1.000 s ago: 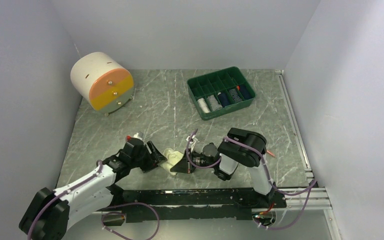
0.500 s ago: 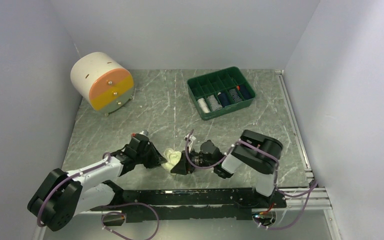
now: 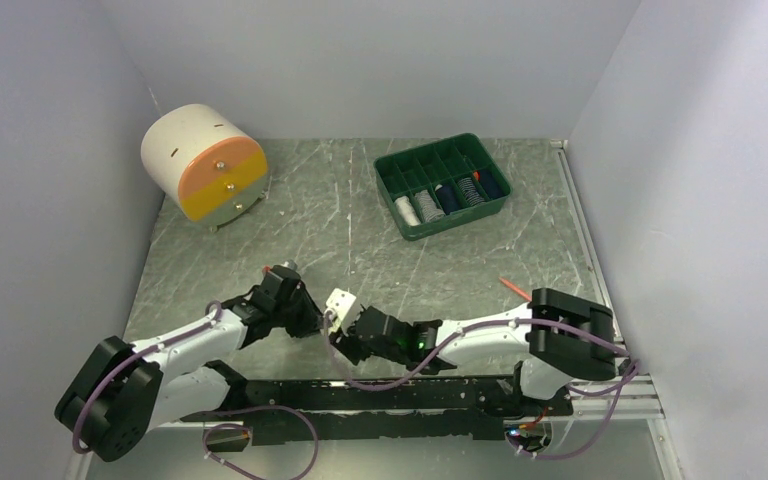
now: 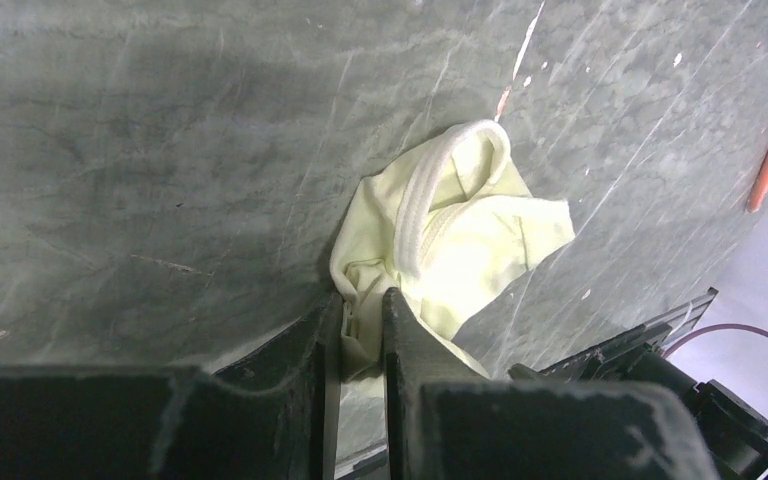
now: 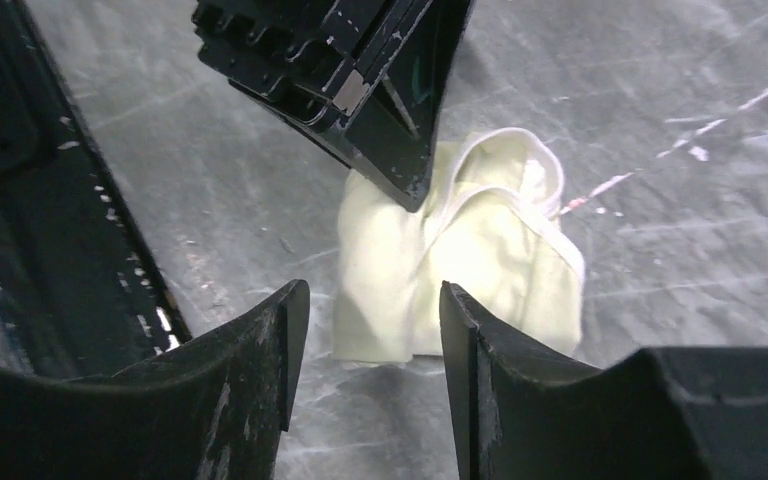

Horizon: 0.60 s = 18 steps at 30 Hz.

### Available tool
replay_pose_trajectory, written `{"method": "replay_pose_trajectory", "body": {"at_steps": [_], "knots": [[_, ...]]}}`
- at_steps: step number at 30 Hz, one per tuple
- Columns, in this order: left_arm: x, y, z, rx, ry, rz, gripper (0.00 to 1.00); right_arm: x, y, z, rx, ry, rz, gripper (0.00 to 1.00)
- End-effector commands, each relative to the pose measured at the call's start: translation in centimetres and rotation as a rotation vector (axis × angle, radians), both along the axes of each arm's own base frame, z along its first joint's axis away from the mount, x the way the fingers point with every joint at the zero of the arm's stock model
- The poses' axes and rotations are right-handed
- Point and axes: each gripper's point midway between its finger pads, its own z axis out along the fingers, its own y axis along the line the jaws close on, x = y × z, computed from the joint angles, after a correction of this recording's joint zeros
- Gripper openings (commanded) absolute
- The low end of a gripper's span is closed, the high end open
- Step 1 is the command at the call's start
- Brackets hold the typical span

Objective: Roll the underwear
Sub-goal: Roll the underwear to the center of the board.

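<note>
1. Right gripper point(image 5: 368, 300): jaws parted, holding nothing, just on the near side of the cloth.
2. Left gripper point(image 4: 360, 312): pinched on the cream underwear's point(image 4: 460, 225) edge, near-centre of the table point(image 3: 360, 220).
3. The underwear looks light and limp; its thicker waistband point(image 4: 418, 205) is likely the best hold.

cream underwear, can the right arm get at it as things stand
Probably yes: the right end effector is open and aimed at the underwear, with nothing between them. The left end effector pinches one edge, so only that side looks blocked.
</note>
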Motion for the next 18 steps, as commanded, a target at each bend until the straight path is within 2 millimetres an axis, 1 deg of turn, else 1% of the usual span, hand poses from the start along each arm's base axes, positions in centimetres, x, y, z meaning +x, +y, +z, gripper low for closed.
{"method": "replay_pose_trajectory", "body": {"at_steps": [1, 4, 9, 12, 13, 16, 17, 18], "knots": [[-1.9, 1.9, -2.1, 0.113, 0.086, -0.010, 0.16, 1.9, -0.2, 1.7, -0.095, -0.209, -0.054, 0.52], [-1.9, 2.0, -2.1, 0.120, 0.087, -0.004, 0.16, 0.5, 1.4, 1.9, -0.060, -0.218, -0.022, 0.47], [-1.7, 2.3, -2.1, 0.136, 0.086, 0.003, 0.16, -0.1, 2.6, 0.1, -0.122, -0.237, 0.026, 0.47], [-1.7, 2.2, -2.0, 0.134, 0.086, 0.004, 0.16, -0.3, 2.8, -0.9, -0.147, -0.245, 0.025, 0.46], [-1.7, 2.2, -2.0, 0.133, 0.084, 0.004, 0.16, -0.1, 2.6, -1.3, -0.162, -0.250, 0.014, 0.44], [-1.8, 2.2, -2.1, 0.134, 0.085, 0.003, 0.17, 0.7, 1.5, -2.6, -0.224, -0.281, -0.026, 0.22], [-1.8, 2.3, -2.1, 0.137, 0.087, 0.002, 0.17, 0.7, 1.2, -3.0, -0.241, -0.289, -0.033, 0.19], [-1.8, 2.3, -2.0, 0.137, 0.085, 0.002, 0.17, 0.8, 0.8, -3.3, -0.255, -0.290, -0.033, 0.18]]}}
